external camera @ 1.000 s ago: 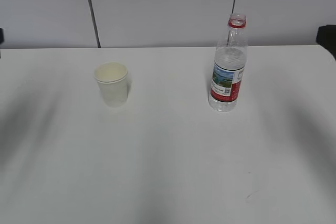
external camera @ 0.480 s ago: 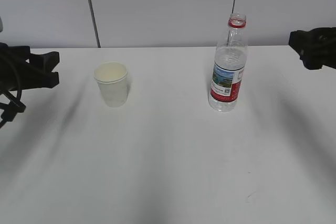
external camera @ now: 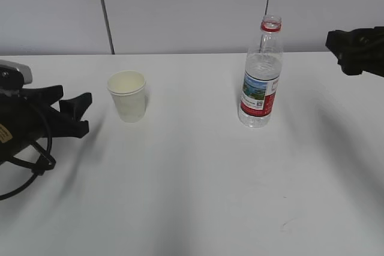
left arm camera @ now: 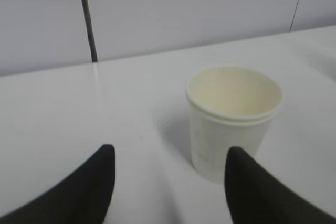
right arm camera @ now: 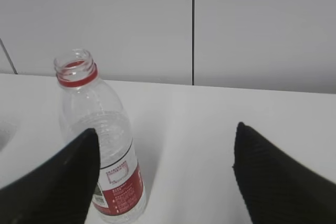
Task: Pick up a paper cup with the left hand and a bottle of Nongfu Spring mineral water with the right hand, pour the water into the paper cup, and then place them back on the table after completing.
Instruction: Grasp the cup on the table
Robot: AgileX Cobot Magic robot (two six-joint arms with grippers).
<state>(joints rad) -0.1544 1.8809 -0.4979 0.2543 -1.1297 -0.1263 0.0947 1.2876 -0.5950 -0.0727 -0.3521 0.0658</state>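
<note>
1. In my exterior view the paper cup (external camera: pixel 127 96) stands upright on the white worktop (external camera: pixel 192 184), left of centre in the frame, mouth open and nothing that I can make out inside.
2. The Nongfu Spring bottle (external camera: pixel 261 76) stands upright right of centre, well apart from the cup, its cap off, a red ring at the neck and a red-and-white label low on the body.
3. The water (external camera: pixel 262 67) inside is clear; its level sits about at the shoulder of the bottle.
4. My left pincer (external camera: pixel 81 114) is at the left edge of the frame, pointing toward the cup, jaws part open and gripping nothing; it is near the cup but not touching it.
5. In the left wrist view the cup (left arm camera: pixel 233 121) sits right of centre, more in front of the right-hand finger than in the gap.
6. My right pincer (external camera: pixel 351 49) shows at the upper right edge of the exterior frame, well apart from the bottle.
7. In the right wrist view its two dark fingers (right arm camera: pixel 273 182) stand wide apart with nothing between them; the bottle (right arm camera: pixel 102 150) is at lower left, partly behind the left-hand finger.
</note>
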